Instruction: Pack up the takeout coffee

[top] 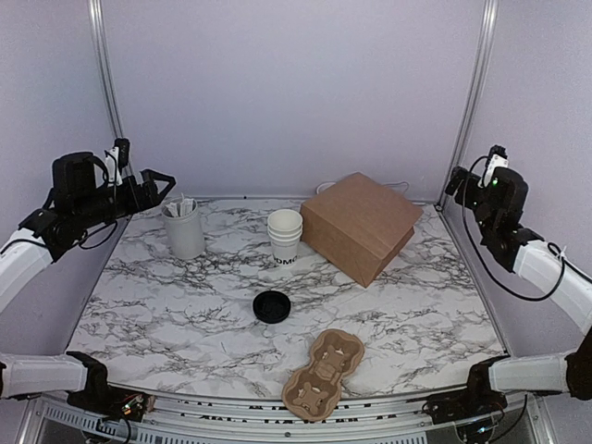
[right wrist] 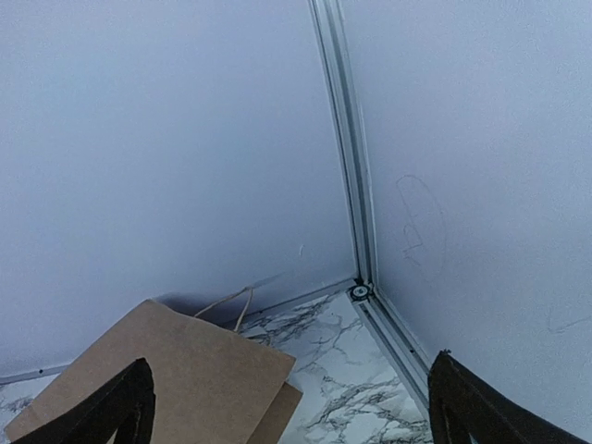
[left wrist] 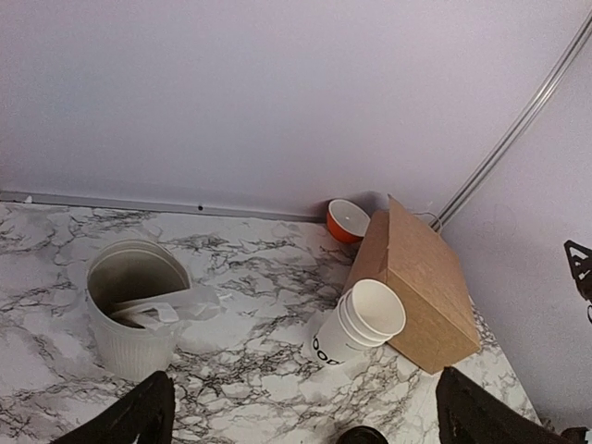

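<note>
Currently on the white marble-patterned tabletop [top: 166, 305]:

1. Takeout coffee, in two parts. The small white paper cup with black lettering [top: 285, 236] stands upright and uncovered toward the back centre. Several nested rims show at its mouth. It is just beside the nearest corner of item 2. The round black plastic lid [top: 272, 306] lies flat on the table nearer the arms, apart from the cup.

2. Brown paper bag [top: 359, 227], lying on its side at the back right, with thin string handles showing at its far end toward the rear wall.

3. Tall white ribbed canister [top: 183, 229], upright at the back left and holding pale sticks. It is apart from the cup.

4. Small orange-and-white bowl [left wrist: 347, 220], at the rear wall behind the bag, partly hidden by it.

5. Brown moulded-pulp cup carrier [top: 324, 375], flat at the near edge, right of centre and well apart from the cup.

Arms:

- The left gripper [top: 159, 188] is raised above the back-left corner, jaws spread wide, touching no item.
- The right gripper [top: 458, 180] is raised at the back-right corner, jaws spread wide, touching no item. Its wrist view takes in the bag and the enclosure corner.
</note>
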Controlling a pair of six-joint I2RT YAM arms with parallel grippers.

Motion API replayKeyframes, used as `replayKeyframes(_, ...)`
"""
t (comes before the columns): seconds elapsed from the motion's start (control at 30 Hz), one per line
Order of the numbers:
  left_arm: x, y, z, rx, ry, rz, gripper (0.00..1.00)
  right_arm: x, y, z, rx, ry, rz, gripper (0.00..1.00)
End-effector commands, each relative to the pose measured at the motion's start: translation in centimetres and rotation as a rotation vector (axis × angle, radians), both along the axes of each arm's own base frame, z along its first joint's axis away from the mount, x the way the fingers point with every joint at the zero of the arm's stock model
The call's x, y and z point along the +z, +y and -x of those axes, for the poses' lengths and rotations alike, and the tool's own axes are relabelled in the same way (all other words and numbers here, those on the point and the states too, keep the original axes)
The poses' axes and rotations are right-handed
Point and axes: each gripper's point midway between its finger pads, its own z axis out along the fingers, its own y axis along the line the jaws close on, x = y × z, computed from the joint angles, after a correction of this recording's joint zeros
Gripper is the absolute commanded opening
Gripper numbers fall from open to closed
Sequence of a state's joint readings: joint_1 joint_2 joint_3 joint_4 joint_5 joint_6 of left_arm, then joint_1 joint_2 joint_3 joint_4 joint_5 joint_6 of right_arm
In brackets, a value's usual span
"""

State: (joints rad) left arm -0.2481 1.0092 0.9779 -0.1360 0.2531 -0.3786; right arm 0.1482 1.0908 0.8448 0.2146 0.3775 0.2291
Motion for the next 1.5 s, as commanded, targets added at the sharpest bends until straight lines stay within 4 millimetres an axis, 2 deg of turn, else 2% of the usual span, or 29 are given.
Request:
replayKeyframes(0.0, -0.3, -3.7, 0.6, -0.067, 0.034, -0.045, 0.99, -1.0, 2.7, 0.7, 0.182, 0.042, -0.087, 1.0)
replayKeyframes(0.1, -2.4, -6.8, 1.0, -0.097, 0.083, -0.082, 0.99, -1.3, 4.6, 1.3, 0.231, 0.052, -0.09, 1.0)
replayKeyframes(0.17, -4.4, -7.8, 1.0, -0.067, 0.127, -0.109, 0.99, -1.7, 7.6, 2.1, 0.272, 0.068, -0.066, 1.0)
replayKeyframes(0.27, -7.8, -9.4, 1.4, -0.062, 0.227, -0.072, 0.99, -3.7, 11.1, 2.3, 0.372, 0.159, -0.084, 1.0)
replayKeyframes(0.33, -9.6, -10.8, 2.3, -0.081, 0.274, -0.042, 0.99, -5.7, 12.6, 2.3, 0.422, 0.22, -0.101, 1.0)
replayKeyframes(0.4, -11.1, -12.6, 3.6, -0.118, 0.299, -0.027, 0.99, -7.3, 13.0, 1.9, 0.427, 0.273, -0.117, 1.0)
replayKeyframes(0.5, -14.0, -14.1, 5.0, -0.134, 0.359, -0.054, 0.99, -9.2, 13.5, 1.3, 0.434, 0.354, -0.15, 1.0)
replayKeyframes(0.57, -15.9, -14.7, 5.5, -0.135, 0.405, -0.073, 0.99, -10.0, 14.0, 0.8, 0.459, 0.393, -0.172, 1.0)
replayKeyframes(0.67, -18.0, -15.1, 5.7, -0.129, 0.47, -0.084, 0.99, -11.3, 13.8, 0.1, 0.474, 0.452, -0.226, 0.98)
replayKeyframes(0.83, -18.3, -14.8, 5.2, -0.088, 0.465, -0.097, 0.99, -13.6, 13.5, -0.2, 0.495, 0.533, -0.269, 0.95)
replayKeyframes(0.9, -18.4, -14.2, 5.0, -0.058, 0.46, -0.105, 0.99, -13.9, 14.6, 0.3, 0.527, 0.558, -0.26, 0.94)
replayKeyframes(1.03, -18.1, -13.0, 4.7, 0.011, 0.438, -0.095, 0.99, -13.0, 18.3, 1.5, 0.576, 0.568, -0.171, 0.94)
replayKeyframes(1.17, -17.6, -12.6, 4.6, 0.03, 0.424, -0.086, 0.99, -11.6, 22.5, 1.8, 0.655, 0.563, -0.116, 0.94)
replayKeyframes(1.33, -17.3, -12.0, 4.7, 0.043, 0.41, -0.094, 0.99, -12.0, 28.7, 0.2, 0.734, 0.634, -0.053, 0.85)
replayKeyframes(1.47, -17.2, -11.1, 5.0, 0.068, 0.402, -0.085, 0.99, -12.0, 32.5, -1.3, 0.768, 0.627, -0.051, 0.8)
